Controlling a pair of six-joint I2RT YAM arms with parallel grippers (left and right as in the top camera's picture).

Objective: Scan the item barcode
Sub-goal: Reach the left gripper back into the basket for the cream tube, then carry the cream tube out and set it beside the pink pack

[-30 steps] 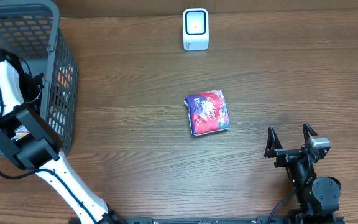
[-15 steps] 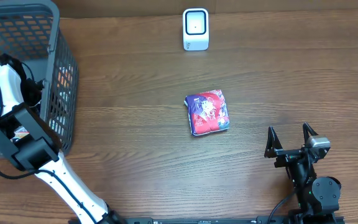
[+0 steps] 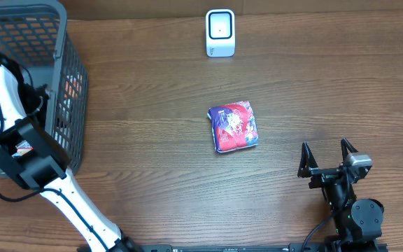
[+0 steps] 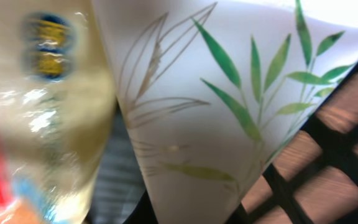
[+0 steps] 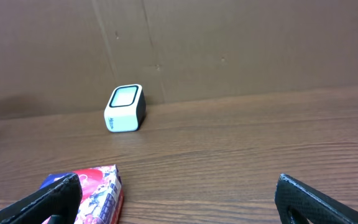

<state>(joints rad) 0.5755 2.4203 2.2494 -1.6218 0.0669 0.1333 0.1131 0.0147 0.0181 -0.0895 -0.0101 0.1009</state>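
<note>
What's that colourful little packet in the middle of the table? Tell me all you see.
The packet is a small, squarish, puffy pouch, glossy-looking, printed purple-blue on the left and red-pink on the right. It lies flat, slightly askew, mid-way across the wooden table, touched by nothing else. No barcode shows.

1. Table (image 3: 152, 161): brown wood, visible grain, low sheen.
2. Basket (image 3: 75, 77): grey plastic mesh, matt.
3. Scanner (image 3: 220, 33): smooth white plastic with a glossy window.
4. Packet (image 3: 234, 126): shiny printed film, soft and puffy.
5. Wrapper (image 4: 42, 106) in the basket: clear, crinkled, glossy film.
6. Leaf-printed pack (image 4: 216, 106): smooth white, paper-like, matt.
7. Back wall (image 5: 229, 43): plain brown cardboard, matt.
</note>
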